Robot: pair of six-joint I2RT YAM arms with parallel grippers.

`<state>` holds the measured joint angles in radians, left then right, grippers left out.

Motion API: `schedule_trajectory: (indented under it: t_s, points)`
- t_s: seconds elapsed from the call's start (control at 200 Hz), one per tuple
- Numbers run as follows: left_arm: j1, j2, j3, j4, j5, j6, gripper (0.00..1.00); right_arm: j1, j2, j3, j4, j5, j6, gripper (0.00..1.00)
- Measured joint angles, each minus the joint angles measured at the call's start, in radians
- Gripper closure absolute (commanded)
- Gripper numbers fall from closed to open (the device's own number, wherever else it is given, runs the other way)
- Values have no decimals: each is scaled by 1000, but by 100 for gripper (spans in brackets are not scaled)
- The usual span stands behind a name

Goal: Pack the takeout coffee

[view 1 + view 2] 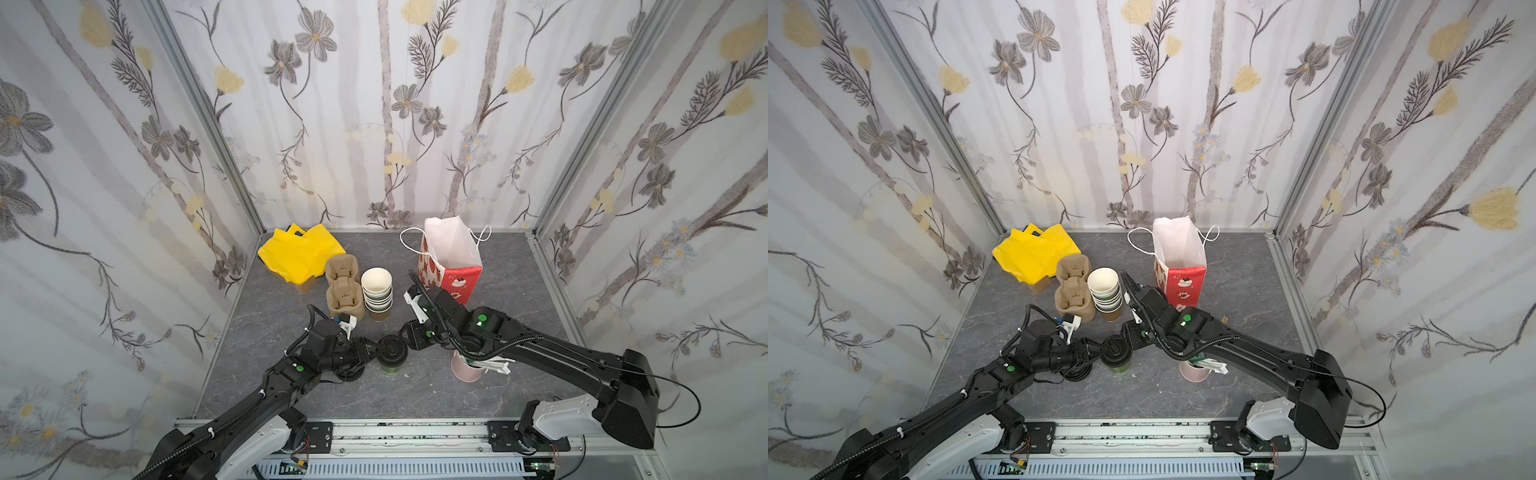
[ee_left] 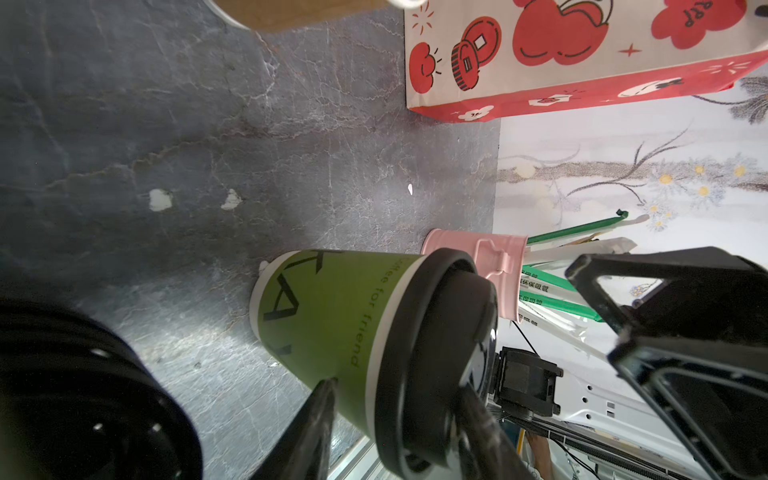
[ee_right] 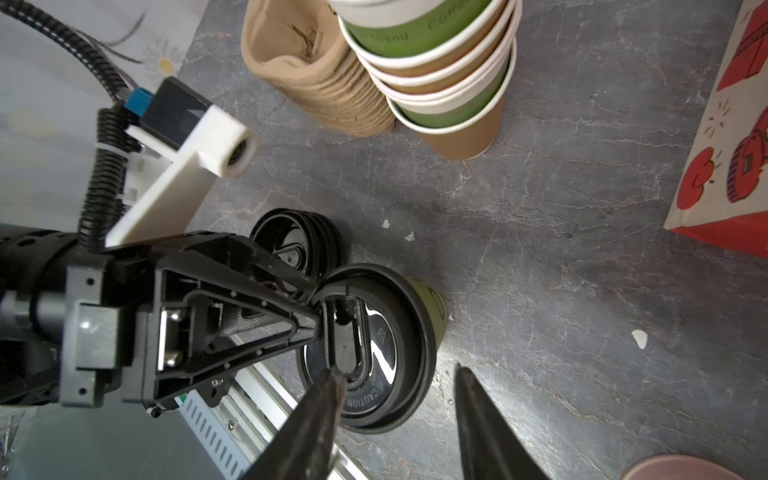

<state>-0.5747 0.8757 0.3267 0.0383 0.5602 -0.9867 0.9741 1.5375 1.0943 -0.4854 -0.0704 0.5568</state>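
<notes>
Jaws: right gripper (image 3: pixel 395 372) spread beside takeout coffee (image 1: pixel 390 353), left gripper (image 2: pixel 397 385) straddling lid rim, hold unclear, paper bag (image 1: pixel 453 274) at 1 o'clock

Bright, even light; glare streaks on takeout coffee (image 3: pixel 382 353); wrist-view foregrounds blurred.

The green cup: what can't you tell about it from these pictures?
- Coffee inside the cup: the lid covers it in every view.
- Print on its side: the left wrist view shows part; the rest faces away.
- Whether the left jaws touch it: blurred in the left wrist view.
</notes>
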Motion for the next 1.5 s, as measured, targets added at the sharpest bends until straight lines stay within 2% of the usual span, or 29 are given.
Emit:
schedule_trajectory:
  t_s: [0.145, 0.395, 0.809, 1.019, 1.304, 1.504]
  points:
    - [1, -28, 18, -20, -4, -1, 41, 1, 34, -5, 3, -29, -9, 45]
    - [1, -101, 42, -58, -14, -8, 40, 2, 46, -18, 18, -54, -16, 42]
    - [1, -256, 64, -323, -74, -6, 47, 1, 37, -17, 48, -55, -27, 39]
    - [-3, -319, 43, -429, -65, -4, 54, 2, 33, -17, 53, -63, -35, 38]
    - [-67, -267, 44, -465, -60, -11, 58, -1, 43, -34, 77, -62, -35, 37]
    - [-72, -268, 60, -454, -66, -16, 59, -2, 46, -38, 77, -74, -42, 38]
